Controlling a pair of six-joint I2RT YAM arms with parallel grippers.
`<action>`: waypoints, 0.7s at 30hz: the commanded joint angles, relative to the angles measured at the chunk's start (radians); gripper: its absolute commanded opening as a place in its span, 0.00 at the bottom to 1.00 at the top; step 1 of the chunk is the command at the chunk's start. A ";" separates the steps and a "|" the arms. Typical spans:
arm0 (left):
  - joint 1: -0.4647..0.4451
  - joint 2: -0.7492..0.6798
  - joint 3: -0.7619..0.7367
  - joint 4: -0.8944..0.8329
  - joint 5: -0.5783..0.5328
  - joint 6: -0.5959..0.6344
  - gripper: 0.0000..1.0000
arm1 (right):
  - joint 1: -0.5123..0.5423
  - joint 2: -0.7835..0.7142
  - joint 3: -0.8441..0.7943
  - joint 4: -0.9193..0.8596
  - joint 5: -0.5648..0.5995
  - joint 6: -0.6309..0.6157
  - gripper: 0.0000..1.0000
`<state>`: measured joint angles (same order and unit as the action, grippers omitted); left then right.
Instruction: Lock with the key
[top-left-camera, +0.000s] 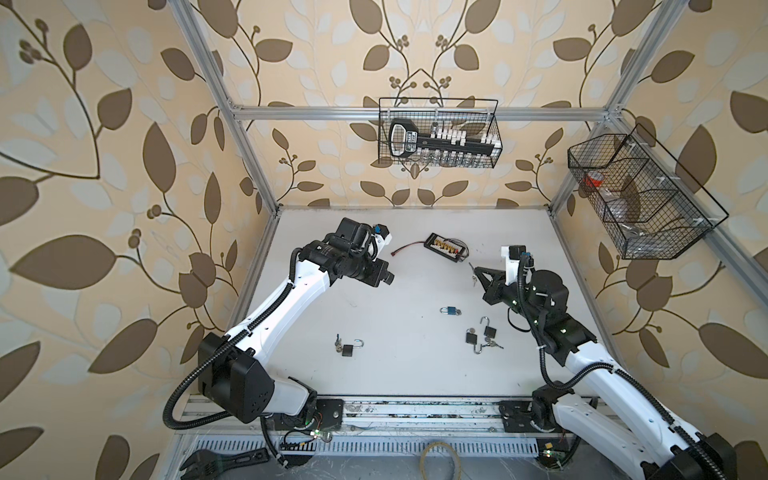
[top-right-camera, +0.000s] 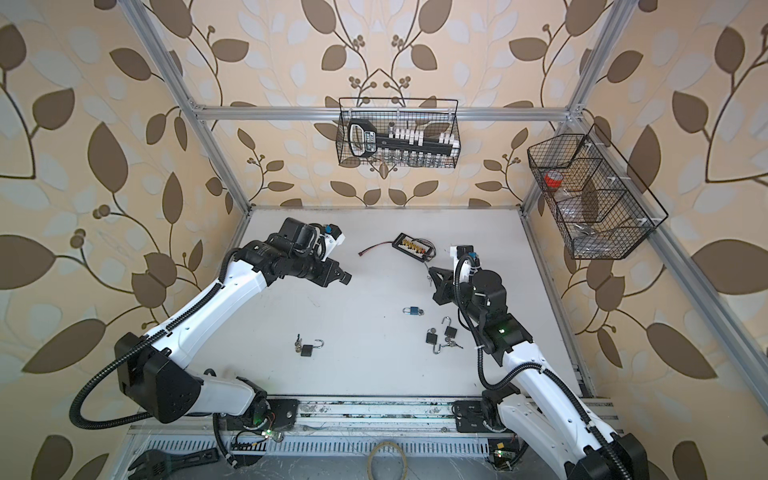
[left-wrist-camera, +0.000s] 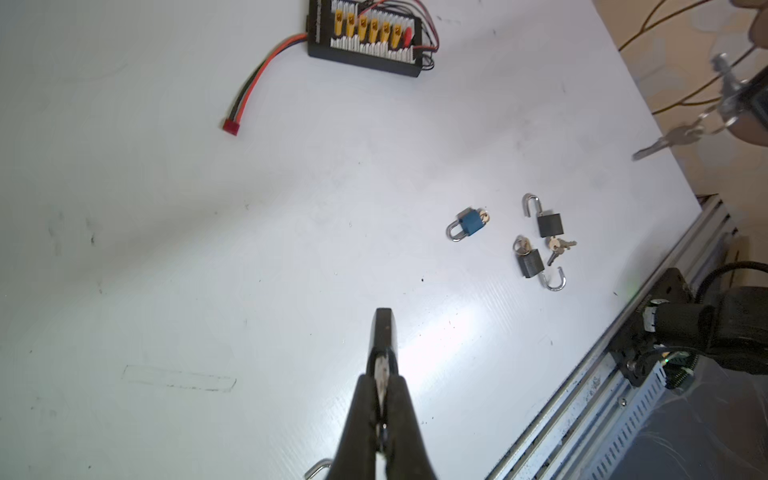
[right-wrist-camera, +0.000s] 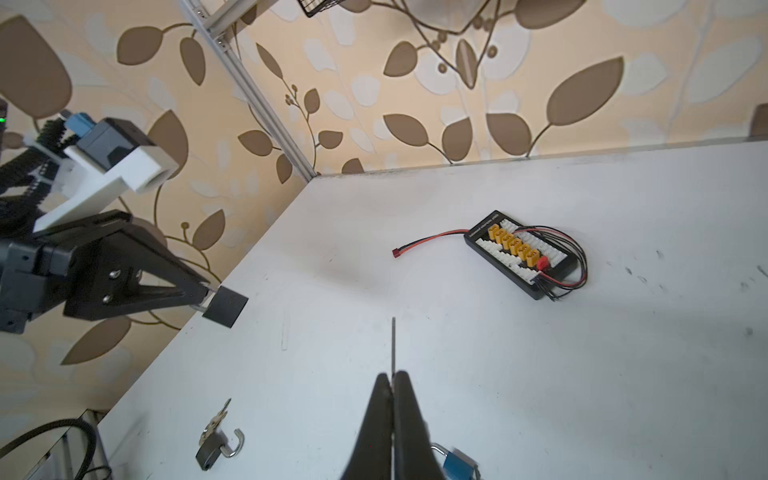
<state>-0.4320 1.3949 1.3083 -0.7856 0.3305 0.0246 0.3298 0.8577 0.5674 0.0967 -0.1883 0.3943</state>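
My left gripper (left-wrist-camera: 382, 365) is shut on the shackle of a black padlock (right-wrist-camera: 224, 311), which it holds up above the white table (top-left-camera: 415, 374). In the left wrist view the padlock (left-wrist-camera: 383, 328) shows edge-on beyond the fingertips. My right gripper (right-wrist-camera: 392, 376) is shut on a thin silver key (right-wrist-camera: 393, 345) that points forward from its tips. A second key (left-wrist-camera: 665, 143) hangs from the same ring. In both top views the padlock (top-left-camera: 388, 277) and the key (top-left-camera: 472, 270) face each other across a gap over the table's middle.
On the table lie a blue padlock (top-left-camera: 451, 310), two open black padlocks (top-left-camera: 490, 330) with keys (top-left-camera: 492, 344), and another open one (top-left-camera: 347, 350) at front left. A black charger board (top-left-camera: 446, 248) with wires sits at the back. Wire baskets (top-left-camera: 440, 133) hang on the walls.
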 joint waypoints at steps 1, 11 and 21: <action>-0.004 -0.007 0.008 -0.040 0.063 0.037 0.00 | -0.010 0.010 -0.010 -0.007 0.063 0.050 0.00; -0.010 0.250 0.160 -0.182 0.212 0.277 0.00 | -0.015 -0.005 -0.051 0.043 -0.184 0.021 0.00; -0.039 0.436 0.273 -0.256 0.239 0.400 0.00 | -0.015 -0.004 -0.052 0.048 -0.308 -0.021 0.00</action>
<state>-0.4530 1.8244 1.5311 -0.9897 0.5198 0.3489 0.3164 0.8612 0.5270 0.1253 -0.4416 0.3965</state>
